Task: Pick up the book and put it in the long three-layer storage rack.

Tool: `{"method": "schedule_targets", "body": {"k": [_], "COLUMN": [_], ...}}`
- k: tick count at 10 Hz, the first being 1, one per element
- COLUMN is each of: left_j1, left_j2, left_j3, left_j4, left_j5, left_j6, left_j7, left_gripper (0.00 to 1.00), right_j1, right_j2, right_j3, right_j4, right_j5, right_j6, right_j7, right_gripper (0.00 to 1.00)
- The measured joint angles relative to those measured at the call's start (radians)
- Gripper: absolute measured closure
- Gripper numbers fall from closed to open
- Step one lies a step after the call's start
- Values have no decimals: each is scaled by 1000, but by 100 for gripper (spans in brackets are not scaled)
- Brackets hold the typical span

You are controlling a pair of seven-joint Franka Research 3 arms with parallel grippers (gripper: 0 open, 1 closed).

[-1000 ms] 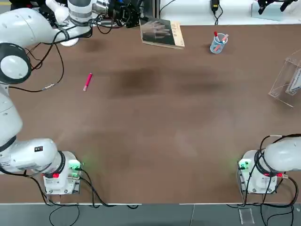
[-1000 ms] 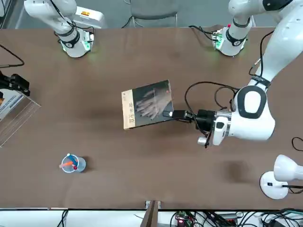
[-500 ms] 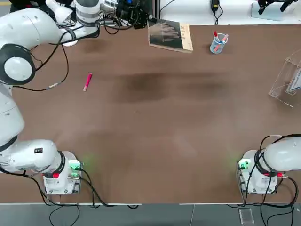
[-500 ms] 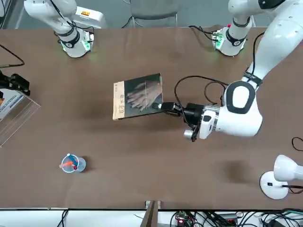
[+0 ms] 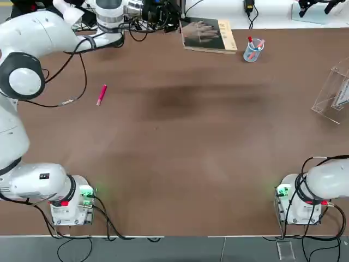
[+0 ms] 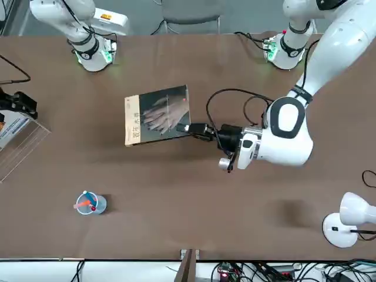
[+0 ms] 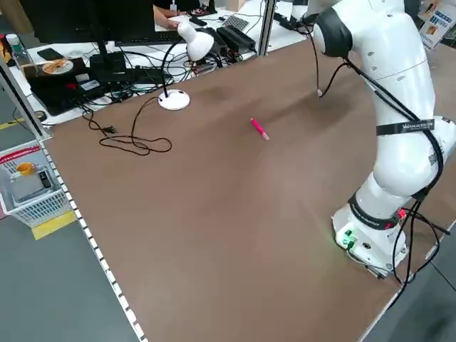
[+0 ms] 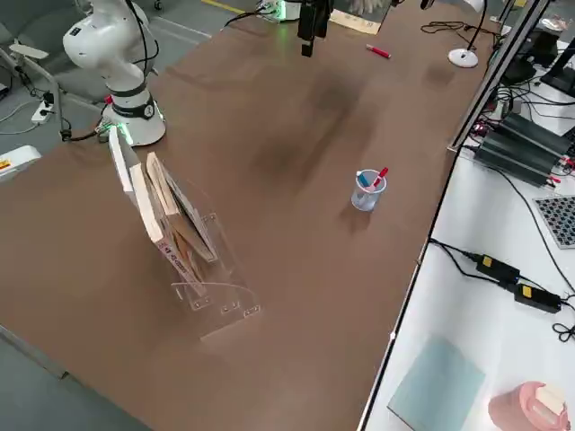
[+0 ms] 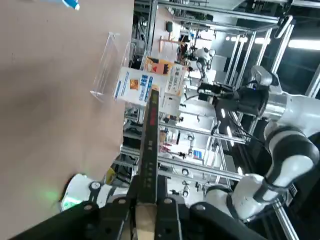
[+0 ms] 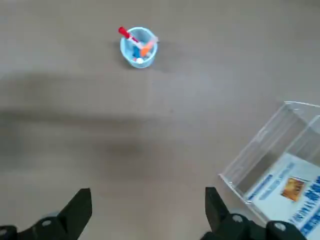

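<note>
Left gripper (image 6: 194,128) pinches the thin dark grey book with tan edge strip (image 6: 156,114), lifted near the surface's far edge. The clear acrylic tiered rack (image 5: 334,93) lies well apart toward the right edge. Right gripper (image 10: 148,210) spread, parked.

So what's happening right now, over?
Left claw shut on the book, carried above the table. Right claw open, parked. Rack ahead; pen cup near path.

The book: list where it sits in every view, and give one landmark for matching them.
Top: book, far edge, held by the left gripper.
Front: centre.
Left side: not in it.
Right side: top edge.
Left wrist: edge-on between the fingers.
Right wrist: not in it.
Landmark: pen cup.
</note>
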Motion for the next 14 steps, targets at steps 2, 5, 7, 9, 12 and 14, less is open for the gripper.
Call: {"method": "schedule_targets", "body": {"k": [2,5,7,9,12,14], "left_j1": [-34,-60,-59,-59,-63,-68], "left_j2": [1,3,5,11,18,18], "left_j3": [0,0,2,3,3,3], "left_j4": [0,0,0,0,0,2], "left_j5": [-1,-2,-2,-2,-2,-2], "left_j6": [51,85,87,87,87,87], "left_j7": [3,3,3,3,4,5], "left_gripper": [98,98,98,98,98,98], "right_j1": [-6,-50,-89,-147,-222,-253], "right_j2": [2,4,4,4,9,24], "right_j3": [-5,-13,-16,-18,-21,-21], "right_j4": [-19,-40,-53,-70,-122,-164], "right_j5": [110,256,331,440,594,698], "right_j6": [5,3,-22,-52,-58,-48], "right_j7": [13,15,15,15,13,13], "right_gripper": [0,0,0,0,0,0]}}
